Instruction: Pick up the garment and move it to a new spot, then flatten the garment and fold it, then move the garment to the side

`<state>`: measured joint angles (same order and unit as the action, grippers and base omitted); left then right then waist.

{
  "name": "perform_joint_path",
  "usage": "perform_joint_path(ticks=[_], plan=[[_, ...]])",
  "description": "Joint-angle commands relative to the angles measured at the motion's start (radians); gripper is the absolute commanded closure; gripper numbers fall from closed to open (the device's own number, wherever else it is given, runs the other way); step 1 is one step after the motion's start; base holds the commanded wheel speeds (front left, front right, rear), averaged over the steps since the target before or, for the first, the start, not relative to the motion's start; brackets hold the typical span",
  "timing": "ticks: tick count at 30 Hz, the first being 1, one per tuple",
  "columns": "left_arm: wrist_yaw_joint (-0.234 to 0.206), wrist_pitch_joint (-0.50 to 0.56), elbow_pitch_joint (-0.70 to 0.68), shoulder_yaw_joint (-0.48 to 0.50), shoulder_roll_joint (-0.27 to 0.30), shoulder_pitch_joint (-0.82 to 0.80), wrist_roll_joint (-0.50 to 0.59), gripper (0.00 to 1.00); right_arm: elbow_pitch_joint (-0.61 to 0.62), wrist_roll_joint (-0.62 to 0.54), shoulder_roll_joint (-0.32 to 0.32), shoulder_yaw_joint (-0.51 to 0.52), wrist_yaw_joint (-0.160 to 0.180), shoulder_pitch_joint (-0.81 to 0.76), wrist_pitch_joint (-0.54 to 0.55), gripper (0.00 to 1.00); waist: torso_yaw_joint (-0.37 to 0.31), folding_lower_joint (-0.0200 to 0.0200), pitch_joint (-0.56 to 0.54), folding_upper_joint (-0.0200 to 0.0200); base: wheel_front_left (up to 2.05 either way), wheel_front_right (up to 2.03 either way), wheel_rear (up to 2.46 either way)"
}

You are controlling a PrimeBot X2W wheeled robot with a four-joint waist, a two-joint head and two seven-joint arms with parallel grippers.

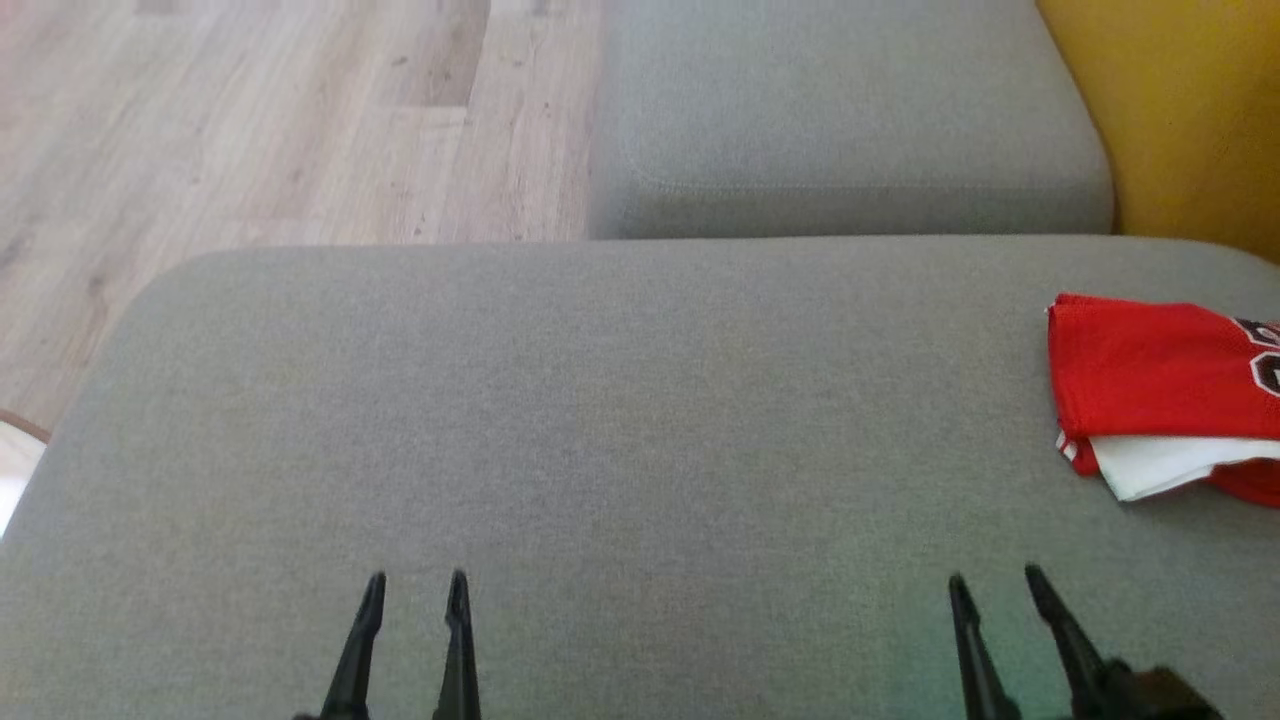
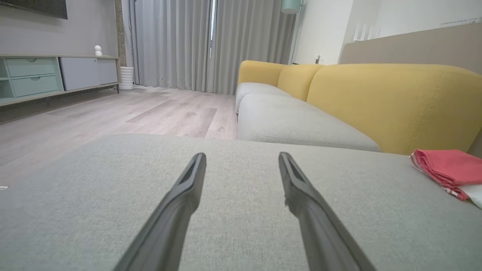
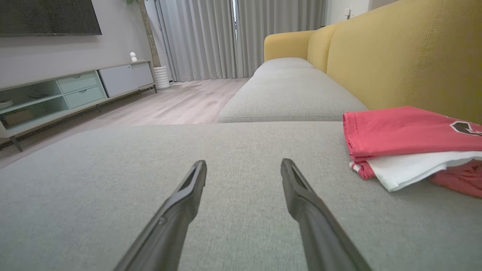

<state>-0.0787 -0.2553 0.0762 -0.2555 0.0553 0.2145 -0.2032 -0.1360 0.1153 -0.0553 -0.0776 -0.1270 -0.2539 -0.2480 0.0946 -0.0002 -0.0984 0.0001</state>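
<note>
Left gripper (image 1: 415, 578) and right gripper (image 1: 990, 575) both apart, empty; garment (image 1: 1150, 370) looks folded at sofa (image 1: 600, 400) right side, so park arms clear, no snagging.

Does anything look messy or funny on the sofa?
Only a little: the red garment on the right side of the grey cushion is folded unevenly, with a white layer poking out from under the red.

Grey seat cushion (image 1: 600, 420) lies bare across middle and left, open passage there. Folded red garment (image 1: 1150, 370) sits at its right edge, ahead-right of the right gripper (image 1: 993, 577), apart from it. Yellow backrest (image 1: 1190, 110) walls the far right; second cushion (image 1: 840, 110) butts on ahead.
</note>
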Motion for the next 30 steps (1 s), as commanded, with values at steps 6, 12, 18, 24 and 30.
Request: perform_joint_path(ticks=[6,12,18,24,30], plan=[[0.013,-0.006,-0.022,0.054,-0.005,0.0,0.024,0.0,0.064,-0.031,0.003,-0.008,-0.004,0.003,-0.014,0.0,-0.004,0.0002,-0.017,-0.0001,0.0,0.0,0.0],[0.02,-0.006,-0.015,0.068,-0.005,0.003,0.034,0.0,0.072,-0.009,0.005,0.004,-0.004,0.008,-0.014,0.0,-0.007,0.0002,-0.021,-0.0001,0.0,0.0,0.0],[0.019,0.003,0.072,0.03,0.0,0.047,0.006,1.0,-0.024,0.012,0.011,0.018,0.0,-0.041,0.004,1.0,-0.009,0.0002,-0.02,-0.0001,0.0,0.0,0.0],[0.027,0.016,0.074,0.041,0.005,0.03,-0.069,1.0,-0.028,0.09,0.006,0.021,0.0,-0.021,0.018,1.0,-0.014,0.0002,-0.014,-0.0001,0.0,0.0,0.0],[0.035,0.027,0.081,0.05,0.009,0.014,-0.13,1.0,-0.032,0.154,0.002,0.024,0.0,-0.004,0.029,1.0,-0.017,0.0002,-0.009,-0.0001,0.0,0.0,0.0]])
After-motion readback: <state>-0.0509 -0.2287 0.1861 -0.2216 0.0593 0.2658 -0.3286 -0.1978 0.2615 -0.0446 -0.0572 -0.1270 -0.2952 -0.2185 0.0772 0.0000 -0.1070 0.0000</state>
